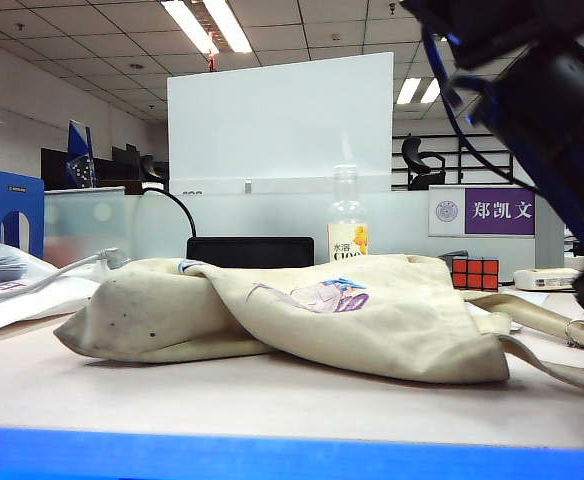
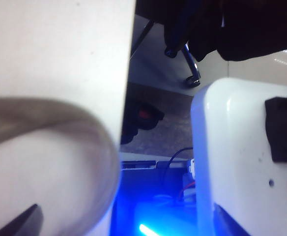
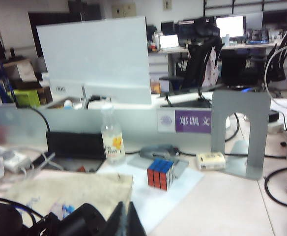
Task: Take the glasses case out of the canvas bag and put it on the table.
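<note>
Far left of desk: loose papers and a grey cable lie clear of the work area.
Left gripper: not seen in the exterior view. Its own wrist camera looks past the desk edge at floor and a white housing; dark tips show at bottom left and bottom right. Jaws read as spread wide and released; nothing seen held.
Canvas bag: the canvas bag lies slumped flat across the middle of the desk, cream cloth with dark specks and a small purple-blue print on top. Straps trail off to the right, so the mouth probably faces that way.
Glasses case: not visible in any view. Judged to be inside the bag; a slight blue-white edge shows at the upper fold, too small to call.
Behind the bag: a clear bottle and a dark flat box stand upright, out of the way.
Rubik's cube: red cube sits just right of the bag.
Right gripper: the right gripper is held level, high above the table, jaws clenched together, empty.
Task state: not yet begun, by my reading.
</note>
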Tool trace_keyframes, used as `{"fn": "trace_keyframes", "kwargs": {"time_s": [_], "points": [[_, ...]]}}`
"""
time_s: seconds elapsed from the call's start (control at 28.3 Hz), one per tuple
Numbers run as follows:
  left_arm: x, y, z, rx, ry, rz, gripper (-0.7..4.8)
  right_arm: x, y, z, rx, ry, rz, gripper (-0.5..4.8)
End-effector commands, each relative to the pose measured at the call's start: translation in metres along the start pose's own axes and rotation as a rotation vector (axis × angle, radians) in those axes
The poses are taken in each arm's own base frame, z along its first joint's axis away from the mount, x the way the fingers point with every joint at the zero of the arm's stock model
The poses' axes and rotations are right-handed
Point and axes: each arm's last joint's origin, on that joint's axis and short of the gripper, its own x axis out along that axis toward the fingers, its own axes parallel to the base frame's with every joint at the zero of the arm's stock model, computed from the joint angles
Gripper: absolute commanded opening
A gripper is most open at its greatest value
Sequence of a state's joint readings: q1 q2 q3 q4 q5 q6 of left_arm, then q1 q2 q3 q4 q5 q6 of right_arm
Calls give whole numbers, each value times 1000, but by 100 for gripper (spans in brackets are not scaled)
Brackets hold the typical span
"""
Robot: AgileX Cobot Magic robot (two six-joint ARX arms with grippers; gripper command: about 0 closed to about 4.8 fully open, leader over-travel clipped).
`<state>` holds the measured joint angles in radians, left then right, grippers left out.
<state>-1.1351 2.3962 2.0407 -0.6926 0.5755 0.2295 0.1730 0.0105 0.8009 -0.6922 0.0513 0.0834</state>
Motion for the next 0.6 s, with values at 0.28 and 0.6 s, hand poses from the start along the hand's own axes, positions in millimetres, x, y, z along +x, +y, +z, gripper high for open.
{"fn": "trace_keyframes", "kwargs": {"time_s": [0.28, 0.6], "points": [[24, 0, 8, -131, -113, -36, 332, -2, -4, -4, -10, 73, 24, -5], [17, 14, 4, -161, -108, 38, 15, -3, -5, -7, -16, 100, -6, -5]]}}
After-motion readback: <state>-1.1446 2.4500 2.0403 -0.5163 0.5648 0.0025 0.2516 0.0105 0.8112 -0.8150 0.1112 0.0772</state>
